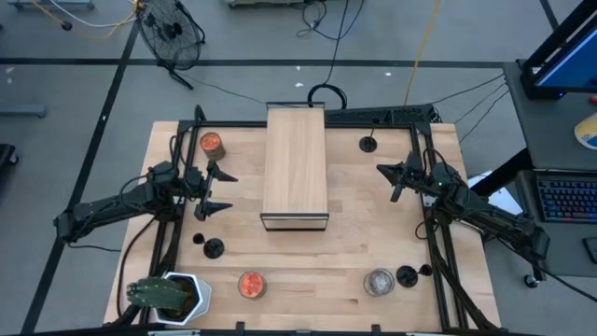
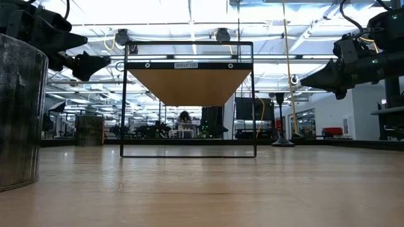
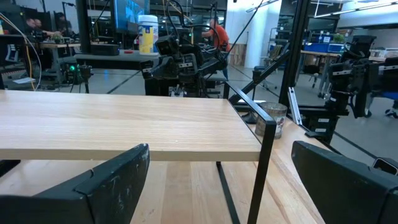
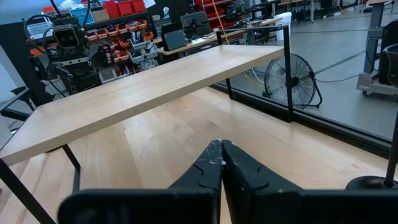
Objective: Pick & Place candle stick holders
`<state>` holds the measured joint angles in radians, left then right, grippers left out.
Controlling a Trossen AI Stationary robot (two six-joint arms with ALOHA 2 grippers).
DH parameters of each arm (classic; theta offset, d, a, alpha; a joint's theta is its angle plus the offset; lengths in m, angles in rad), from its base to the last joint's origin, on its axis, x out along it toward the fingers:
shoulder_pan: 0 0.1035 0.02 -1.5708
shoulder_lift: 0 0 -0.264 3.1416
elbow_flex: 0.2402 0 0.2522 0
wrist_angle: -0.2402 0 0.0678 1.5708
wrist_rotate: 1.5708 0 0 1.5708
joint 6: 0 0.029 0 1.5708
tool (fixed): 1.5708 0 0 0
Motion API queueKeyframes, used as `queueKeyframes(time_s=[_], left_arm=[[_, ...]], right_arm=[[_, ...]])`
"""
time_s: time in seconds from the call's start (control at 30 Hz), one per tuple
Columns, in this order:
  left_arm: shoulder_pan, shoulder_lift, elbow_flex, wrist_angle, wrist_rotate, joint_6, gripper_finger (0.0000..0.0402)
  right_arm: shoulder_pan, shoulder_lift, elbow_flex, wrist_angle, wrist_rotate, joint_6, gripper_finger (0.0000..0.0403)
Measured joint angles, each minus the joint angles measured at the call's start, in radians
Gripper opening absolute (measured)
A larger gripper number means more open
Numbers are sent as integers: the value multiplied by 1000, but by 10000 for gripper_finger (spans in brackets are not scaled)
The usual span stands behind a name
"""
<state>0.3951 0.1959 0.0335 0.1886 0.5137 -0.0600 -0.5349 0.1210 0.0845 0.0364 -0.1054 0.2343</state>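
Three black holders are seen on the wooden counter point(image 1: 373, 215) from above: one point(image 1: 369, 144) at upper right of centre, near the far edge; one point(image 1: 214, 248) at lower left; one point(image 1: 407, 276) at lower right, just beside a silvery tin point(image 1: 379, 282). Each stands on its disc base with the stem upright, so the long axis runs toward the overhead camera and the stems themselves can barely be made out.

A light wooden shelf point(image 1: 295, 166) on a thin black frame is placed at centre frame, its long side running from the far edge toward the near one. The left hand point(image 1: 221, 191) is held at its left, fingers spread wide and pointed at the shelf, nothing between them. The right hand point(image 1: 389, 175) is held at the shelf's right, fingers pressed together to a point, empty.

Two red-filled tins are seen, one point(image 1: 212, 143) at upper left and one point(image 1: 251, 284) at lower centre; a white pot with a plant point(image 1: 170, 296) sits at the lower left corner.

In the low view one holder can be made out, upright to the right of the shelf; a dark cylinder point(image 2: 22, 113) fills the left edge, cut off. In the right wrist view only a dark base point(image 4: 373, 182) and part of its stem show at the lower right edge, cropped.
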Motion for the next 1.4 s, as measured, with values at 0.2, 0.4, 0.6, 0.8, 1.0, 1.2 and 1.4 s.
queueKeyframes(time_s=[0.2,0.4,0.6,0.8,1.0,1.2,1.4], left_arm=[[0,0,0,0,0,0,397],[0,0,0,0,0,0,397],[0,0,0,0,0,0,397],[0,0,0,1,-69,29,397],[0,0,0,78,-203,29,397],[0,0,0,203,-325,25,397],[0,0,0,262,-489,-49,397]], right_arm=[[0,0,0,1,31,-66,0],[0,0,0,2,30,-70,0],[0,0,0,2,62,-71,0],[0,0,-1,1,103,-71,0],[0,0,-1,4,131,-71,0],[0,0,-2,36,131,65,0],[0,0,-2,90,155,172,0]])
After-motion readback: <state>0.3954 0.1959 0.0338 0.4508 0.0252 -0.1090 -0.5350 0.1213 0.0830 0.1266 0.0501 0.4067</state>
